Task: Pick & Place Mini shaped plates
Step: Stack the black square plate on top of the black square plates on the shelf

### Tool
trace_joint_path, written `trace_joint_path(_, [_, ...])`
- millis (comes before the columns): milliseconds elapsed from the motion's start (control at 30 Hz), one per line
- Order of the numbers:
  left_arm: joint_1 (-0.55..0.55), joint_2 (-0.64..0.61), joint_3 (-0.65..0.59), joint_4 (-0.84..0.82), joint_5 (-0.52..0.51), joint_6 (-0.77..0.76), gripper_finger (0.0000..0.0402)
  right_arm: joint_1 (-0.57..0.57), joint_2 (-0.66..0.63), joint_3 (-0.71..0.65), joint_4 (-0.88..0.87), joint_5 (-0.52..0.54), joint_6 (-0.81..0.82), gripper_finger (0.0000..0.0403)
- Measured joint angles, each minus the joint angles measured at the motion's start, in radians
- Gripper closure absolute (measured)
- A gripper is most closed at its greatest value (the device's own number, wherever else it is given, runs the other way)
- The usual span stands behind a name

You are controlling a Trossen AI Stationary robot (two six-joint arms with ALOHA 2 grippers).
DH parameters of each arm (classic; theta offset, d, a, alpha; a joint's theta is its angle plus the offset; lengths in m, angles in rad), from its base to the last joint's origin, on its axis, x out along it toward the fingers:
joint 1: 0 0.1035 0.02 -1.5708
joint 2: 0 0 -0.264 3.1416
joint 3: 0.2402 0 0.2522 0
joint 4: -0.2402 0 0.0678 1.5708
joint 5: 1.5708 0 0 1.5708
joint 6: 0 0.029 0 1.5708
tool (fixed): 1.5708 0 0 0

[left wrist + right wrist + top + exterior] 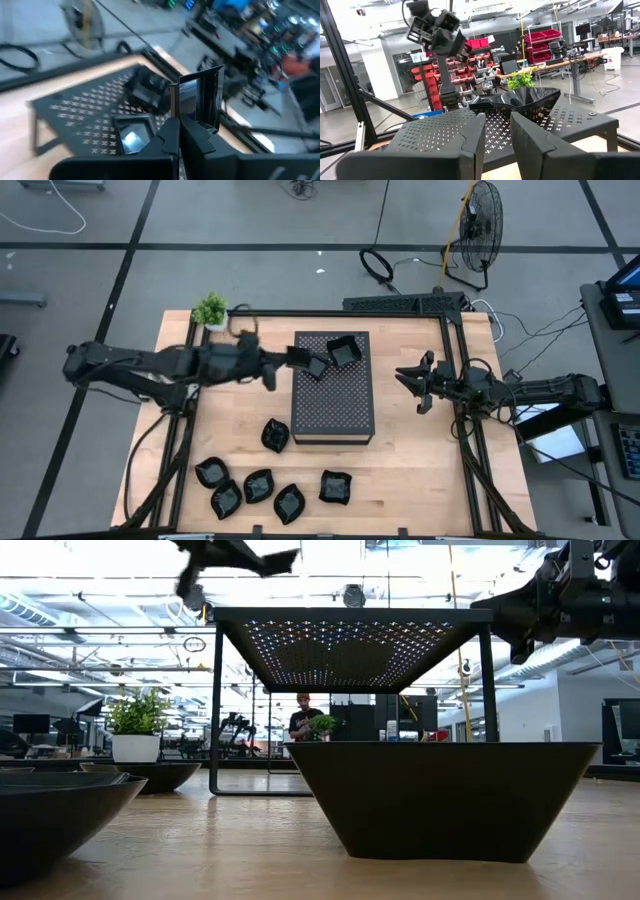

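My left gripper (296,360) hovers over the left part of the dark perforated box (333,405), shut on a small square black plate (201,97). A stack of black plates (345,350) sits on the box's far part and also shows in the right wrist view (526,100). Another square plate (133,135) lies on the box top below the left gripper. Several more black plates rest on the table in front of the box, among them one (275,435) near its left front corner. My right gripper (413,385) waits open to the right of the box, touching nothing. My left gripper pinches the square plate by its rim (192,122) between the two fingers. The fingers come level from the table's left side. The plate stands on edge beyond the fingertips, lifted clear above the box top (275,560).
The perforated box stands on thin legs, with open room under it (345,720). A potted plant (211,310) stands at the table's far left corner. A black frame runs along the table's edges (450,330). Bare wood lies between the box and the right arm.
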Motion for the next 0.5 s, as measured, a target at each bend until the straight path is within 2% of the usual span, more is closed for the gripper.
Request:
trace_joint_path(100, [0.102,0.064,0.028,-0.015,0.181,0.041,0.0398,0.0,0.0,0.0,0.007,0.0,0.0,0.0326])
trace_joint_path(233, [0.193,0.145,0.092,-0.069,0.349,0.122,0.0399,0.0,0.0,0.0,0.005,0.0,0.0,0.0326])
trace_joint_path(367, [0.228,0.209,0.13,-0.121,0.41,0.218,0.0398,0.0,0.0,0.0,0.005,-0.001,0.006,0.0326])
trace_joint_path(500, [0.245,0.239,0.135,-0.135,0.434,0.24,0.0398,0.0,0.0,0.0,0.005,-0.001,0.006,0.0326])
